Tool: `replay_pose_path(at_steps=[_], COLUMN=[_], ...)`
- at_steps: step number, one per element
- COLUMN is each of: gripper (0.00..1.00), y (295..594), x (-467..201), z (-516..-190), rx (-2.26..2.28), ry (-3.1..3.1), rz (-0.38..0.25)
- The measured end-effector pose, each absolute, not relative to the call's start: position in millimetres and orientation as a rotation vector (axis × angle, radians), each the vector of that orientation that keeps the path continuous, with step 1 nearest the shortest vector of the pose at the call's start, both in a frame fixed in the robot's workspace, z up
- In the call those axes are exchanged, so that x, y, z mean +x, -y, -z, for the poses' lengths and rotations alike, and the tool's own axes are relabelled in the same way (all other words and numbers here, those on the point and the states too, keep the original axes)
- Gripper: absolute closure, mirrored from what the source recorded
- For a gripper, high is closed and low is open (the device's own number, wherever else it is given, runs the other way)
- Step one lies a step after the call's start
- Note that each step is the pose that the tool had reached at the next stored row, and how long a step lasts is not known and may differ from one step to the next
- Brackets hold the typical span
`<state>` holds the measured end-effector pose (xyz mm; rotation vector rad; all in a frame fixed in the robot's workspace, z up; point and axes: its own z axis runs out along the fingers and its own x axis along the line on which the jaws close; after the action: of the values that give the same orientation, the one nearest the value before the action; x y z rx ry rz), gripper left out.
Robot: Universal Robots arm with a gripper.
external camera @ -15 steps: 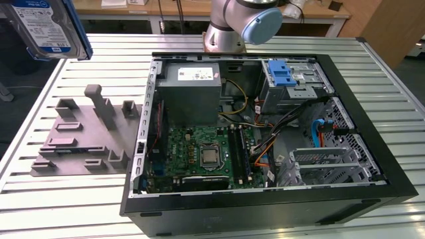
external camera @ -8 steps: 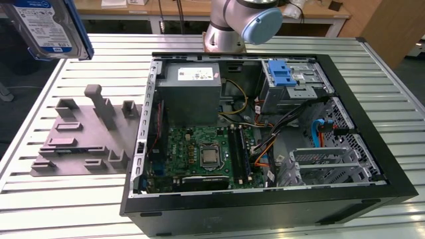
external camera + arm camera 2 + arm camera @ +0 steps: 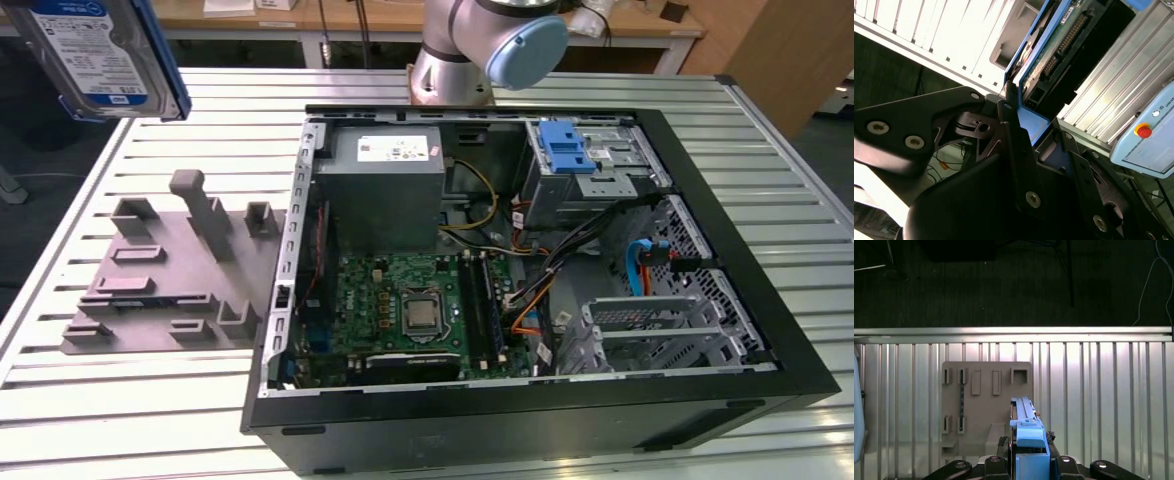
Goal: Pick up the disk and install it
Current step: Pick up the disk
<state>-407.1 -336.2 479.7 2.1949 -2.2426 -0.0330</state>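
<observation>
The disk, a silver-grey drive with a white-and-blue label in a blue carrier, hangs high above the table at the exterior view's upper left. In the first wrist view the disk stands edge-on over the grey fixture plate, with my gripper shut on its blue carrier. The second wrist view shows the black fingers clamped on the carrier's end, and the disk with its circuit board and connector reaching away from my gripper.
An open black computer case lies on the slatted metal table, with a drive cage and blue latch at its far right. The grey fixture plate with upright pegs sits left of the case. A pendant with a red button lies nearby.
</observation>
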Motion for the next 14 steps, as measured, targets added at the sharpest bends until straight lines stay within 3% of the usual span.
replay_pose_path(at_steps=[14], gripper=[0.64], y=[336.2], x=[-401.8], z=[-479.7], rx=[2.195], ry=[2.243], rz=[0.033])
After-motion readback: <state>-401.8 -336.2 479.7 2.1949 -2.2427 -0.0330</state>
